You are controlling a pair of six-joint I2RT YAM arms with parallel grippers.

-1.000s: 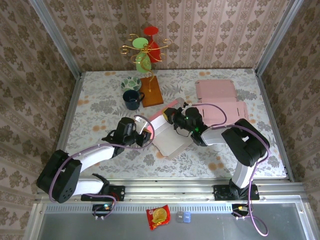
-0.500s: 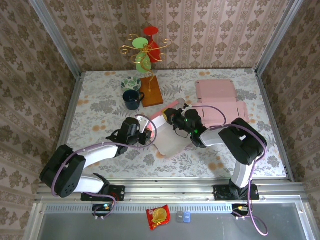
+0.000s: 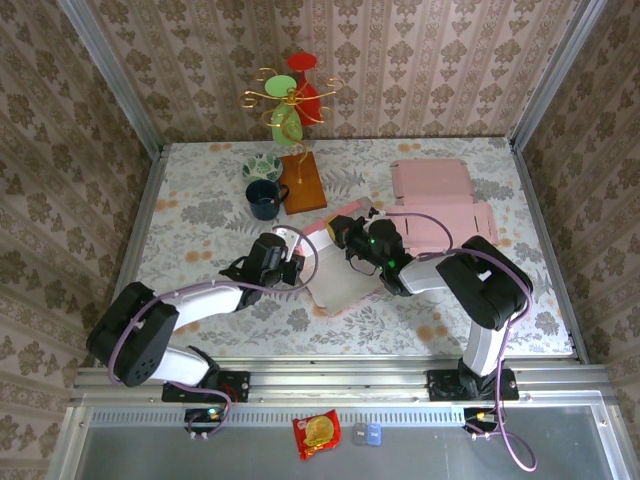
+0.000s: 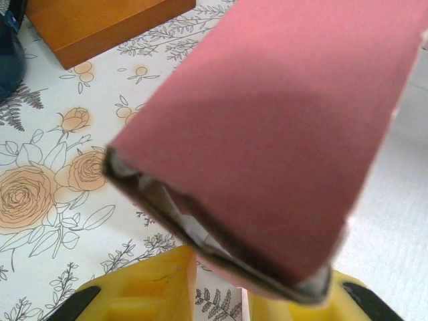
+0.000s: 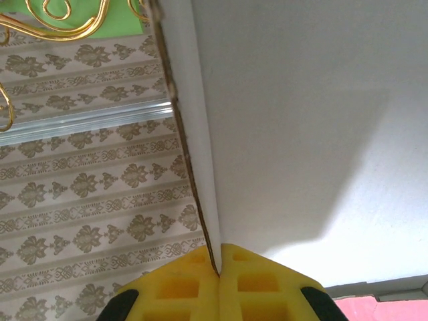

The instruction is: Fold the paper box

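— Grip status?
— My left gripper [image 3: 290, 262] is nearly closed on a folded flap of the paper box [image 3: 335, 272]. My right gripper [image 3: 346, 236] is clamped tight on its edge. The box sits between them.
— Surroundings?
— Blue mug [image 3: 264, 198] and wooden block [image 3: 303, 182] just beyond the left gripper; flat pink cartons [image 3: 440, 200] right of the right gripper. Floral counter [image 3: 200, 215], wallpapered walls [image 3: 450, 60]. Box interior visible.
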